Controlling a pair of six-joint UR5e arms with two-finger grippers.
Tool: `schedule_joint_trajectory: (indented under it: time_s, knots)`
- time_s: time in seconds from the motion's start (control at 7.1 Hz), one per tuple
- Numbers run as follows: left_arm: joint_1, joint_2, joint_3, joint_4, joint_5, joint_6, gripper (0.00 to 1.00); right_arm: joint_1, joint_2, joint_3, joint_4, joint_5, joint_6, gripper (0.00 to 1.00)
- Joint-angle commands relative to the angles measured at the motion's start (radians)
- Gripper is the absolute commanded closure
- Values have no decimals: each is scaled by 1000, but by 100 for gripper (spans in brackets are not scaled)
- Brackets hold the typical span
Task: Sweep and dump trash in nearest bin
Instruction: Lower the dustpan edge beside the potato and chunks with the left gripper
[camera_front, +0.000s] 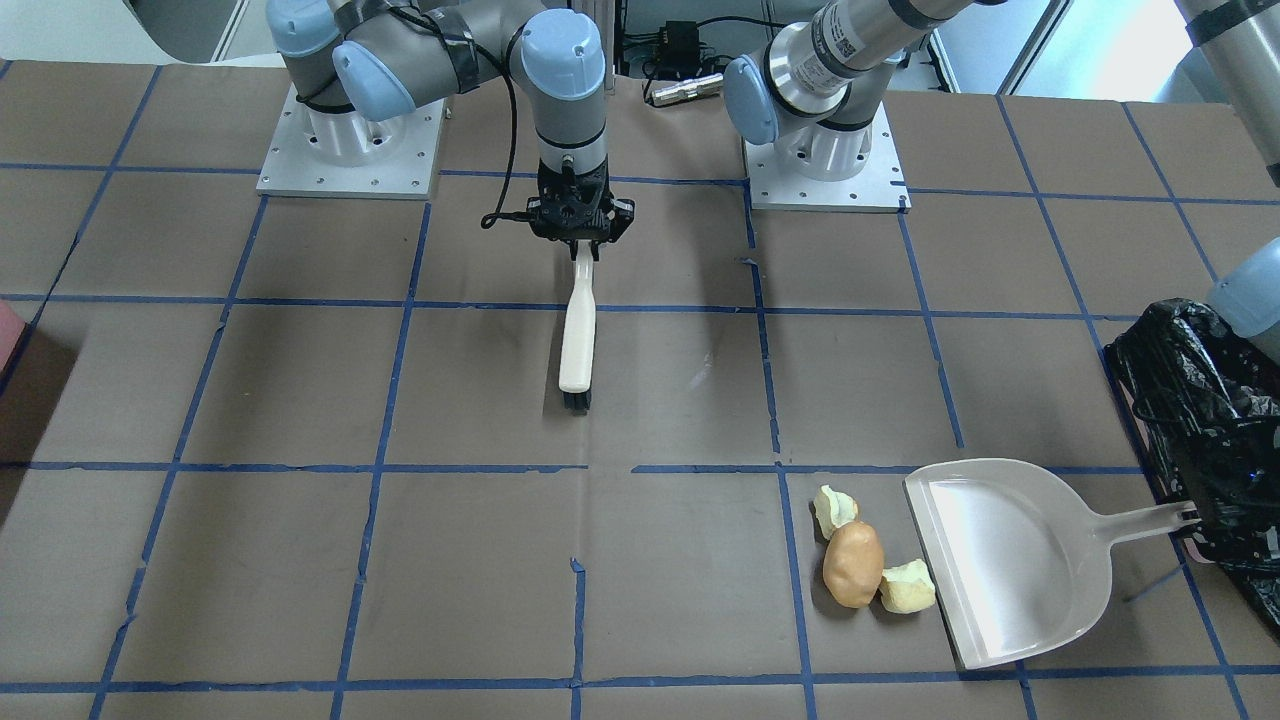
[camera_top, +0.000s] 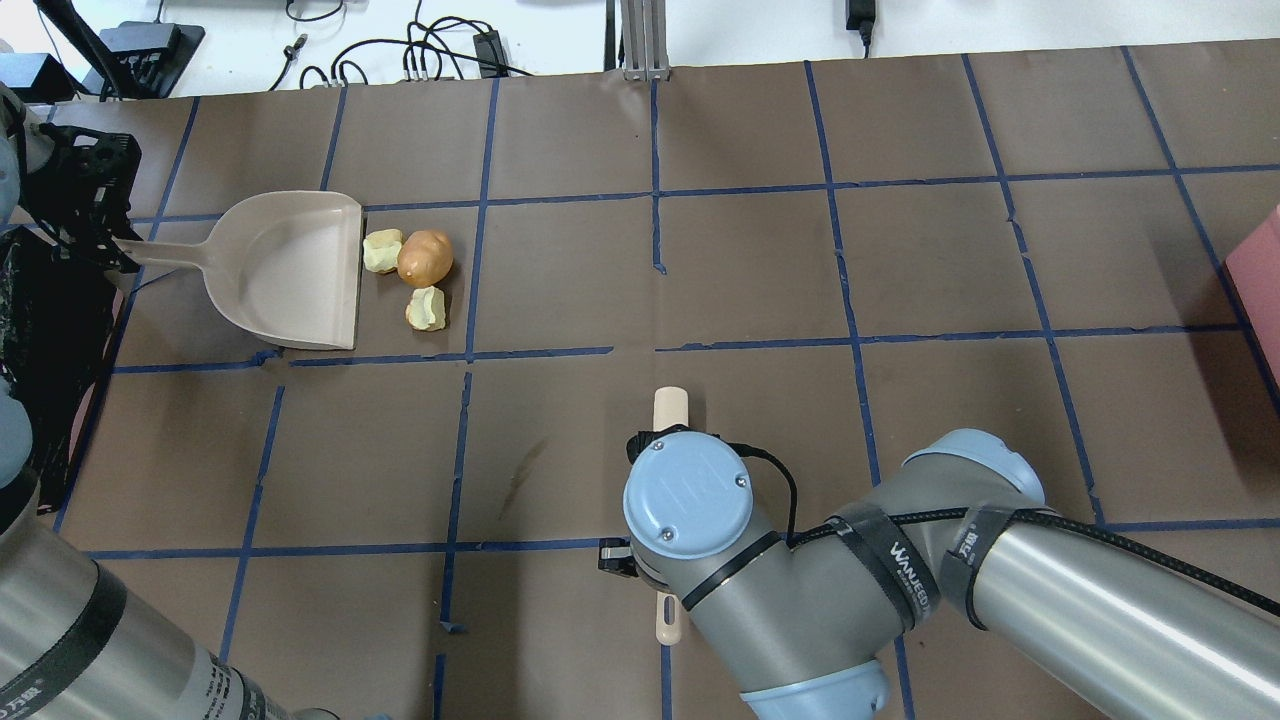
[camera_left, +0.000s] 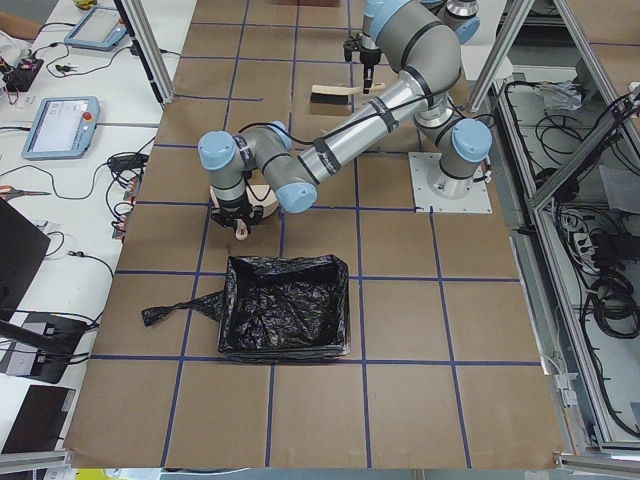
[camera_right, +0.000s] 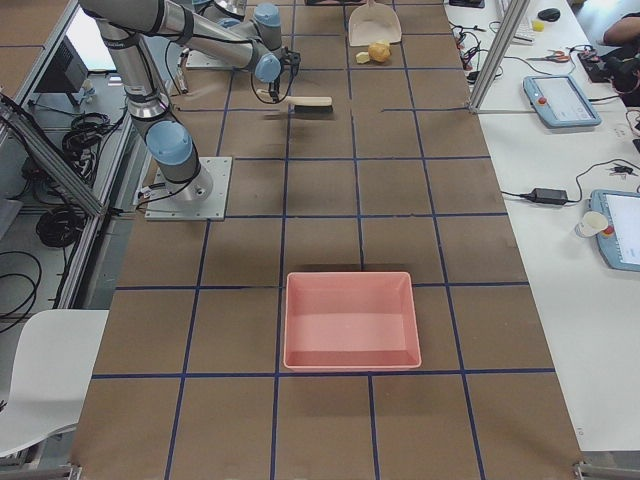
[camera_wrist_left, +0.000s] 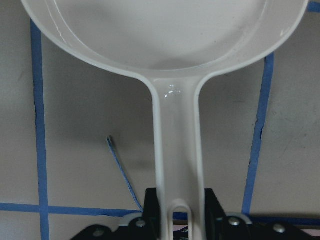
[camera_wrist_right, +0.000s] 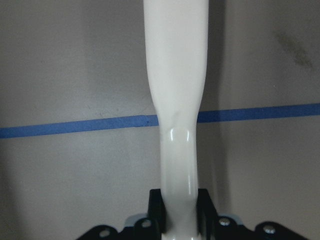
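Right fingers (camera_wrist_right: 155, 205) clenched on neck of glossy cream brush (camera_front: 577, 340). Dark bristles (camera_front: 576, 401) point down at surface (camera_front: 300, 560); contact unclear. Brush well apart from trash.

Left fingers (camera_wrist_left: 152, 205) clamp very end of thin dustpan (camera_front: 1010, 560) handle. Pan is smooth pale plastic, raised at handle end, lip facing trash.

Trash: rounded tan potato (camera_front: 853, 565) touching two pale yellow-green chunks (camera_front: 908, 587), just beside lip. Crinkled black-bagged bin (camera_front: 1210, 430) just behind left fingers.

Risks:
- Off-centre stroke likely rolls round potato past lip.
- Hard push could pivot end-held pan.
- Light chunks may scatter.

Front and overhead cameras look down from opposite sides, sharing the dustpan (camera_front: 1000, 560).
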Motion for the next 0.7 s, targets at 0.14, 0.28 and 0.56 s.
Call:
schedule_joint_trajectory:
  time_s: [0.14, 0.28, 0.56]
  knots:
    - [-20, 0, -7, 3, -3, -2, 99, -22, 8, -142, 157, -48, -16, 100]
    - [-22, -2, -9, 1, -3, 0, 99, -29, 15, -179, 181, -46, -3, 100]
    - [-22, -3, -10, 1, -1, -2, 99, -60, 55, -249, 180, -32, 145, 100]
